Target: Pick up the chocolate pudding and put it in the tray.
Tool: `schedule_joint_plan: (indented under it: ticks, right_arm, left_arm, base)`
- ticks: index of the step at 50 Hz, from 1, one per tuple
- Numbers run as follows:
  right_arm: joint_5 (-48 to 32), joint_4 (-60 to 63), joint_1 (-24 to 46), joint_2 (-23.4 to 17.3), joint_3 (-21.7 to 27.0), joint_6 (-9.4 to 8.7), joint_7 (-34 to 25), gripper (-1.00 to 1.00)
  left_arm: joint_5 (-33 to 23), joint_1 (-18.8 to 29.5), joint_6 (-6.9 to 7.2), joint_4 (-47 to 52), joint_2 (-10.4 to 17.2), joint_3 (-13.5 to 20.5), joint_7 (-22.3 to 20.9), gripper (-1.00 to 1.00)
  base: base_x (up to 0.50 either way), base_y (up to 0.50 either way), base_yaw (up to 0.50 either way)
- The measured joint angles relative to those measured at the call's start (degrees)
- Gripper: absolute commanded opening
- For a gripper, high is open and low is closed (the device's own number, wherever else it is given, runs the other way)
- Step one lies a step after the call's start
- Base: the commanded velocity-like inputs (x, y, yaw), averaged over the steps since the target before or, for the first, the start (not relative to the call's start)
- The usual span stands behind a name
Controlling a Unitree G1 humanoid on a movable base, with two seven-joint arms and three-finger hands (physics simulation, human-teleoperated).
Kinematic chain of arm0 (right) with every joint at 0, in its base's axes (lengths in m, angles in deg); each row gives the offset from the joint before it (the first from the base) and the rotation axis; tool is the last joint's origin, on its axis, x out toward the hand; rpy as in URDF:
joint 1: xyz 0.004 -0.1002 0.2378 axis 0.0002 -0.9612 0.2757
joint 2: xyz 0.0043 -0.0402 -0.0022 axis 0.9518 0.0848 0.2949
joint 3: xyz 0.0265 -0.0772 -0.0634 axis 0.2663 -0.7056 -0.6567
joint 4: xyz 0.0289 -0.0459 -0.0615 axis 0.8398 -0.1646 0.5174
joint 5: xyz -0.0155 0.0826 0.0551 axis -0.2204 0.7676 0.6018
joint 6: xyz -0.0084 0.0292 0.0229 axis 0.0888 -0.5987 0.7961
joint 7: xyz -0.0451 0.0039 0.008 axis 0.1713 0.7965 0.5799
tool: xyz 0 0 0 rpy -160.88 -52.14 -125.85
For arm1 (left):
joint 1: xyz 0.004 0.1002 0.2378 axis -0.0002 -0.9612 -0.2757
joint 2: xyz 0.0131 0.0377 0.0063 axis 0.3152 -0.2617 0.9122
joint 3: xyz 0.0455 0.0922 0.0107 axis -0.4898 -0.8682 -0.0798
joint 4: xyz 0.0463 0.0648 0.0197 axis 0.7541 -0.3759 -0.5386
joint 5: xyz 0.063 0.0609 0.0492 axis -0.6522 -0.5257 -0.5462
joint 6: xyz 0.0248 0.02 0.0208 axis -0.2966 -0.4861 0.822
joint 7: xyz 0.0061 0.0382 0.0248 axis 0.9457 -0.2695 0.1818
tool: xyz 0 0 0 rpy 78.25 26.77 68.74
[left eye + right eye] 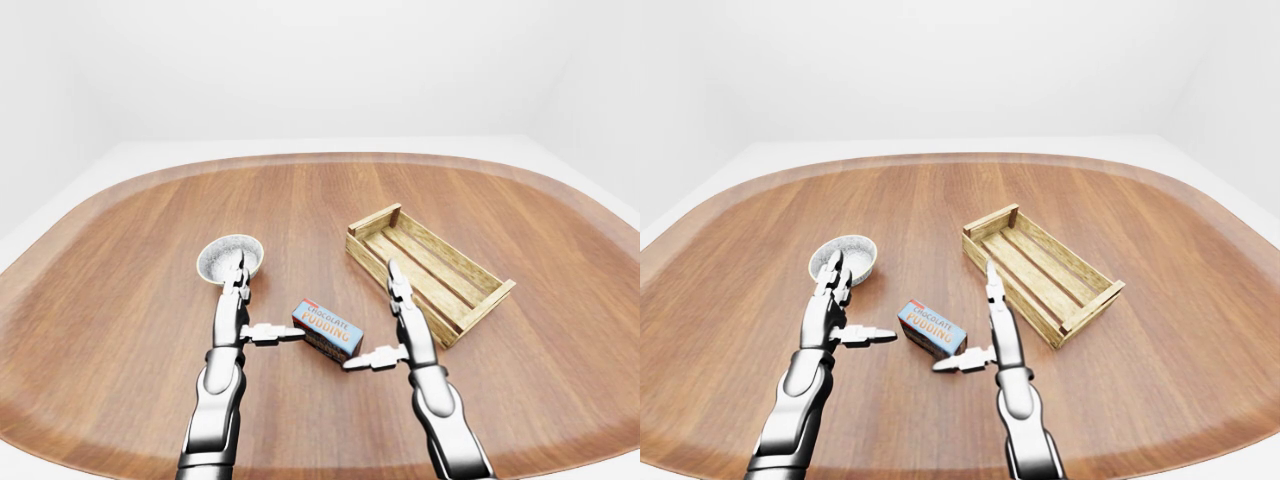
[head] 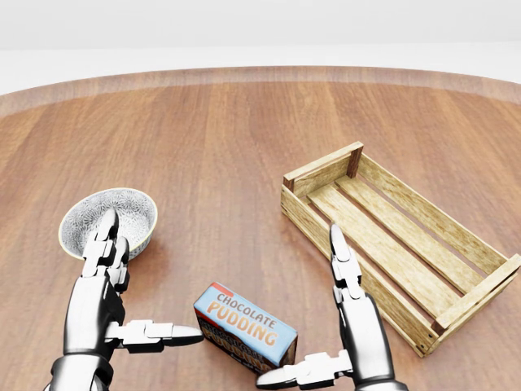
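While the pudding (image 2: 244, 334) lies on the table (image 2: 228, 147), left of the tray (image 2: 399, 244), it is flanked by the left hand (image 2: 110, 301) and right hand (image 2: 346, 346), fingers spread, neither gripping it.

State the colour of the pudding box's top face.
Light blue, with orange and white lettering, on the chocolate pudding box; the head view shows it best.

Pudding box (image 2: 244, 332) lay on table (image 2: 228, 147), near centre of head view's bottom edge. Bowl (image 2: 110, 218) sat left of box, farther off. Tray (image 2: 391, 244) sat right of box, angled, far end toward centre. Left hand (image 2: 110, 305) stood left of box, below bowl. Right hand (image 2: 346, 342) stood right of box, between box and tray.
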Motion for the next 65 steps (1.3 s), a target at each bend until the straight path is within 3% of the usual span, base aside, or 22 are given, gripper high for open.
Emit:
schedule_joint_plan:
  ticks: [65]
  right_arm:
    - [-6.76,-20.93,3.50,1.01,-1.13,0.00,2.25,1.00]
  left_arm:
    - [-0.20,-0.11,-0.03,-0.02,0.01,-0.01,-0.06,1.00]
  base:
    - [0.00,0.00,0.00]
